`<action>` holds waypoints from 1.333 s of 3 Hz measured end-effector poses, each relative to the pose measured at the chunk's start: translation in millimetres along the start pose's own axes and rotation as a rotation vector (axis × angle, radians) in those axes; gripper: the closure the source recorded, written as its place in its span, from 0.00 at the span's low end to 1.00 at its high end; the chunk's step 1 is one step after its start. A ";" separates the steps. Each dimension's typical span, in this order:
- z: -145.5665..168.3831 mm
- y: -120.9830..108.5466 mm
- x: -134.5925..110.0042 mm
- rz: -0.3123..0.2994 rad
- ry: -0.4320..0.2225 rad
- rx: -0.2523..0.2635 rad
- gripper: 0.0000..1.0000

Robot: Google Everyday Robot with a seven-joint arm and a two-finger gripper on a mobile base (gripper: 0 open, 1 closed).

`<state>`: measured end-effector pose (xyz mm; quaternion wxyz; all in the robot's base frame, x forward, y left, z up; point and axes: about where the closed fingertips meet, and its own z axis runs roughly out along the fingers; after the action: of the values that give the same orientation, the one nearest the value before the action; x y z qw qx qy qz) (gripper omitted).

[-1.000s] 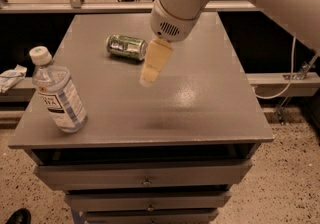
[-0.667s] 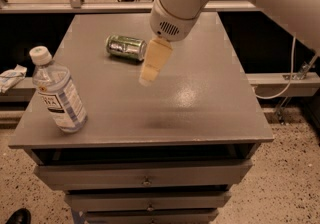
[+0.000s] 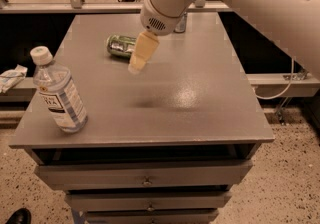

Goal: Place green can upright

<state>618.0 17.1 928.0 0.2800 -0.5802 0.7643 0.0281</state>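
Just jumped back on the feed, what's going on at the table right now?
The robot's arm reaches over the grey drawer cabinet, and its gripper hangs above the back middle of the top beside the green can. The can lies on its side toward the back, not yet picked up or stood upright. A clear water bottle stands at the near left corner of the view.

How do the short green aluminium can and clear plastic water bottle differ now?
The green can lies on its side; the water bottle stands upright. The can is short and opaque; the bottle taller, clear. Both rest on the grey table. The gripper hangs beside the can.
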 end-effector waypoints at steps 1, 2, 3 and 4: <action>30.0 -22.3 -19.2 0.048 -0.034 -0.011 0.00; 61.0 -35.0 -37.2 0.096 -0.047 -0.032 0.00; 91.3 -41.7 -54.7 0.115 -0.035 -0.042 0.00; 126.8 -51.4 -62.4 0.117 0.015 -0.048 0.00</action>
<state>725.1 101.4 864.6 0.2582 -0.5414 0.7980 0.0585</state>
